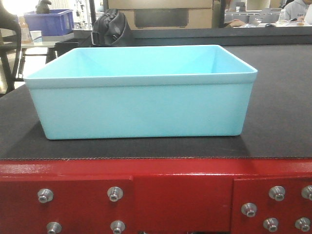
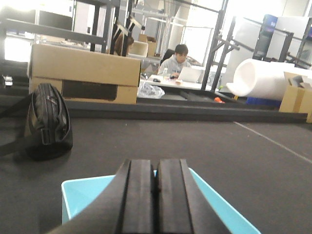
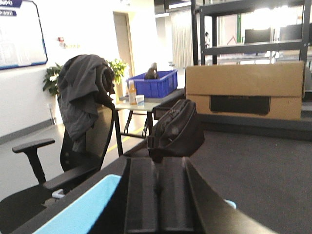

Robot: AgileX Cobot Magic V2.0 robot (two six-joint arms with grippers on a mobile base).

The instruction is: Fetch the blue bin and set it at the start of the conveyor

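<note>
The blue bin (image 1: 141, 97) is a pale aqua tub standing upright and empty on the conveyor start, a dark belt (image 1: 282, 97) edged by a red bolted frame (image 1: 180, 185). It sits close to the belt's front edge. Neither gripper shows in the front view. In the left wrist view my left gripper (image 2: 157, 163) is shut, its black fingers pressed together above the bin (image 2: 83, 195). In the right wrist view my right gripper (image 3: 160, 161) is shut too, above the bin's rim (image 3: 83, 209). Neither holds anything that I can see.
A black bag (image 1: 109, 27) lies on the belt behind the bin, in front of a cardboard box (image 2: 83, 68). A dark royal-blue bin (image 1: 48, 22) stands on a table at the far left. An office chair with a jacket (image 3: 83, 126) stands left of the conveyor.
</note>
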